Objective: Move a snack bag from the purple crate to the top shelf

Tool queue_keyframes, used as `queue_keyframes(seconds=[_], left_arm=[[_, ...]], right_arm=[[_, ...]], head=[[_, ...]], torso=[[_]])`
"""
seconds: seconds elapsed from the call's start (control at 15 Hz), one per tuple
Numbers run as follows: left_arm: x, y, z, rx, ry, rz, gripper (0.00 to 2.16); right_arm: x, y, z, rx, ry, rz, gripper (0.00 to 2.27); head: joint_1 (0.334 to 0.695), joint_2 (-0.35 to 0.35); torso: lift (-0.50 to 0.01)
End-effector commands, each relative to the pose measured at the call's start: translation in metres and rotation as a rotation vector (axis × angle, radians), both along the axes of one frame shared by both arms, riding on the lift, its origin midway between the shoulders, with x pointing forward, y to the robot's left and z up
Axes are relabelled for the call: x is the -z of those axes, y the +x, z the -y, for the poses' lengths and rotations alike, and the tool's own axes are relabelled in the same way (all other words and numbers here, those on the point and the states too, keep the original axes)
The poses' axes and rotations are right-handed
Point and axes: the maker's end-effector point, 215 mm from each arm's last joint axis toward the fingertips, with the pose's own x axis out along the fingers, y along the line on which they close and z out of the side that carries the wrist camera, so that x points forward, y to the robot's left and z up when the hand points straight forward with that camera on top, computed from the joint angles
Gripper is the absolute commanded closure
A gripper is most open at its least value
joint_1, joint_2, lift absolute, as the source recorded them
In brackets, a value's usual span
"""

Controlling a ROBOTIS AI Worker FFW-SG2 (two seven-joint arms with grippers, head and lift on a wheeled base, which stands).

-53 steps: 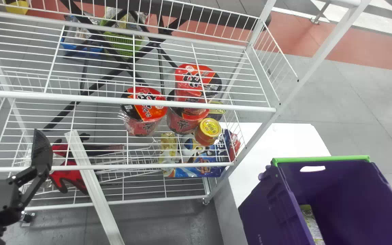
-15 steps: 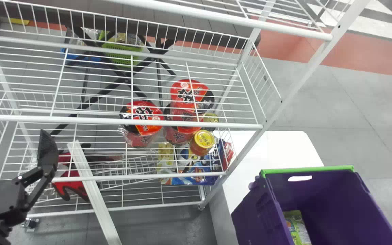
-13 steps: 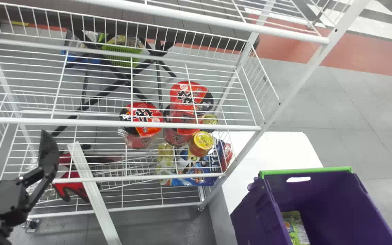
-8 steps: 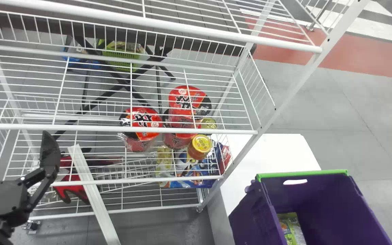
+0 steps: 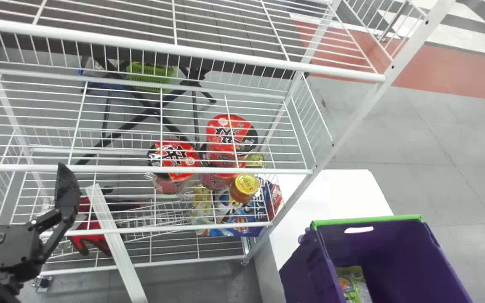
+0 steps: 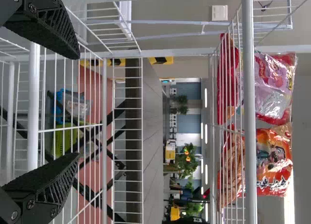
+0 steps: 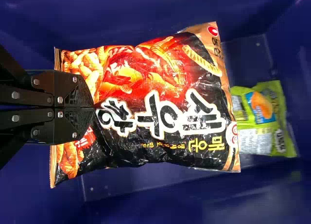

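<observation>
Left gripper noted at far left, in front of the white wire rack; jaws set apart, nothing held between them. In the left wrist view, a pink-and-red snack bag and an orange-red snack bag are seen side by side on a higher level of the rack. Behind the white slanted bar, a red-and-black glove is partly hidden. Next, red instant-noodle cups are observed through the wires, some stacked; a yellow-lidded jar is placed just beside them, near a blue snack bag. To the right, the purple crate, green along its far rim, is positioned beside a white tabletop; a green snack bag is contained in it. Right gripper recorded against the crate's interior: jaws together, clamped on the black-and-orange snack bag near one end. Its height above the crate floor cannot be determined.
</observation>
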Motion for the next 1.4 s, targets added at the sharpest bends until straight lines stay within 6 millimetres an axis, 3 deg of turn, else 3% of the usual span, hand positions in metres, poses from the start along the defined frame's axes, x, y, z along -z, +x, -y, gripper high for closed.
queue_keyframes(seconds=[0.0, 1.33], left_arm=[[-0.002, 0.000, 0.003, 0.004, 0.003, 0.001, 0.11], [0.000, -0.007, 0.011, 0.018, 0.020, -0.013, 0.11]], right_arm=[[-0.002, 0.003, 0.000, -0.001, -0.001, 0.006, 1.66], [-0.021, 0.024, 0.003, -0.011, -0.010, 0.068, 1.66]], head=[[0.695, -0.350], [0.695, -0.350]], torso=[[-0.315], [-0.236]])
